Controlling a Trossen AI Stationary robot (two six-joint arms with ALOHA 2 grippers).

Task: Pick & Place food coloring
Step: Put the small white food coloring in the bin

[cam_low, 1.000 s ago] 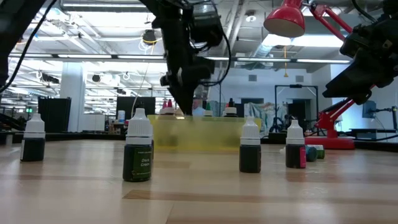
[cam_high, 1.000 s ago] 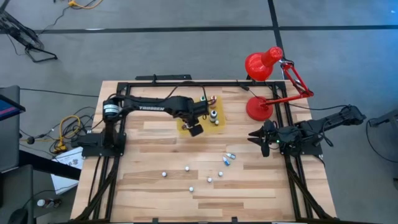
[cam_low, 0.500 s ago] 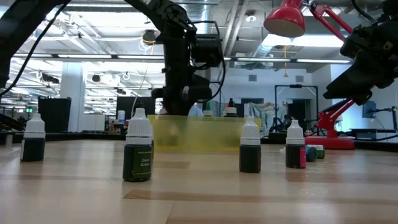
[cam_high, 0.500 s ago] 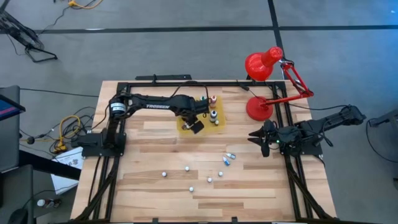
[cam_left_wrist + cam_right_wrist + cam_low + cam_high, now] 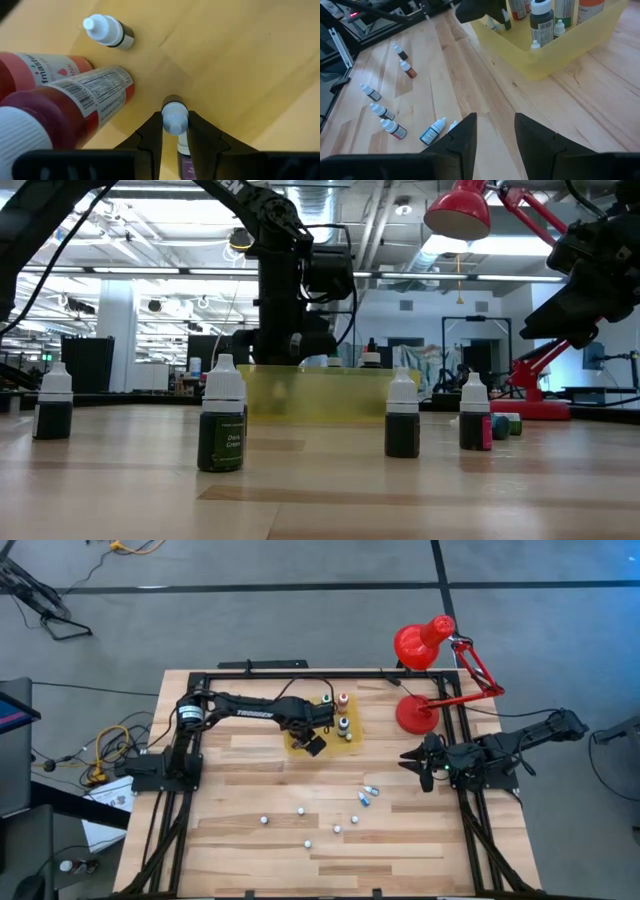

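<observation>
two arms: left one working, right one waiting.
left pincer: lowered into the yellow tray, fingers closed on the white cap of a small dropper bottle held upright, probably so it sets down standing.
tray contents: two big red bottles stand just beside the pincer; one more small bottle is farther ahead.
left arm pose: stretched from its base across the tabletop, wrist bent steeply down over the tray.
loose bottles: several small ones stand on bare tabletop, well apart from the left pincer, nearer the front edge.
right pincer: fingers spread, holding nothing, hovering over the tabletop with two fallen bottles just ahead of it.
likely step: releasing the bottle in the tray.
</observation>
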